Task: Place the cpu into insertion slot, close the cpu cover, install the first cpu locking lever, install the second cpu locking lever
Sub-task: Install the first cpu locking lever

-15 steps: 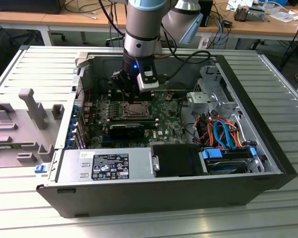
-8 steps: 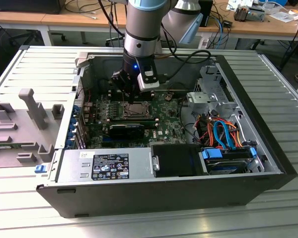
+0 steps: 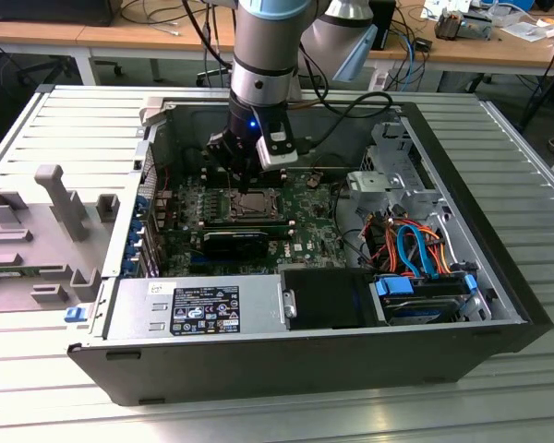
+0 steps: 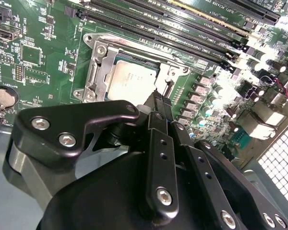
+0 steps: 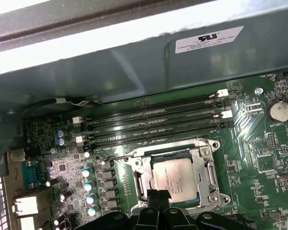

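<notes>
Computer case [image 3: 499, 277]: open, lying on its side on a ribbed metal table [image 3: 65, 129]; the robot arm [image 3: 272, 55] reaches down into it from above.
Power supply [image 3: 203, 309]: grey box along the case's near edge in the exterior view, beside blue-tabbed drive bays [image 3: 423, 293] on the exterior view's right.
Motherboard [image 3: 300, 221]: green, flat on the case floor; the long black memory slots [image 5: 153, 122] run just beside the socket.
Gripper [image 3: 243, 183]: black, hanging directly above the socket region; in both wrist views its fingertips [image 4: 158, 103] sit pressed together with no gap between them and nothing held, poised over the socket's edge.
Insertion slot [image 5: 180, 175]: square socket with silver rim, occupied by the chip.
Cpu cover [image 4: 98, 72]: silver frame lying down flat around the chip, its window showing the chip's top.
Cpu [image 4: 132, 81]: silver-grey square seated inside the insertion slot, level with it; seen also in the first wrist view [image 5: 175, 177], right next to the fingertips.
Coin battery [image 5: 278, 110]: round, silver, on the board well apart from the socket.
</notes>
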`<action>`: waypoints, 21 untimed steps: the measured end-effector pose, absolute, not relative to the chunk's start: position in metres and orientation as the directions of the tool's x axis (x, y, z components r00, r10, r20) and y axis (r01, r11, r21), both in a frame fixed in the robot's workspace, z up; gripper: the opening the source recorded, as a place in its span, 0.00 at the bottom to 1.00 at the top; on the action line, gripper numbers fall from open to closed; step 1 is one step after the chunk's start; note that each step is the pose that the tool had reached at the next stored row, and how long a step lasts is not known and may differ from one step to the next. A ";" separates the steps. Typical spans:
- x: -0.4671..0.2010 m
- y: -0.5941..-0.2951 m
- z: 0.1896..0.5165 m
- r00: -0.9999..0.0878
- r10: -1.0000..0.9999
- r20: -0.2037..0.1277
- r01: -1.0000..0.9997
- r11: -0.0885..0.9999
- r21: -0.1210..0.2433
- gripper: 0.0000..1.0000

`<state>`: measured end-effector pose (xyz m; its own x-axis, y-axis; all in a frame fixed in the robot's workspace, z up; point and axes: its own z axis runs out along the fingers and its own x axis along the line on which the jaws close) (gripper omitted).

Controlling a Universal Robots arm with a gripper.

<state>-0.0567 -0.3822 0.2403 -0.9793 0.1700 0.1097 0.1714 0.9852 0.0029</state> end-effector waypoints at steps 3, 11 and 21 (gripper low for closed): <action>-0.057 -0.382 0.240 -0.980 0.163 0.110 0.165 0.986 0.003 0.11; -0.057 -0.382 0.240 -0.984 0.142 0.110 0.143 0.990 0.003 0.11; -0.057 -0.382 0.240 -0.987 0.118 0.110 0.119 0.993 0.003 0.11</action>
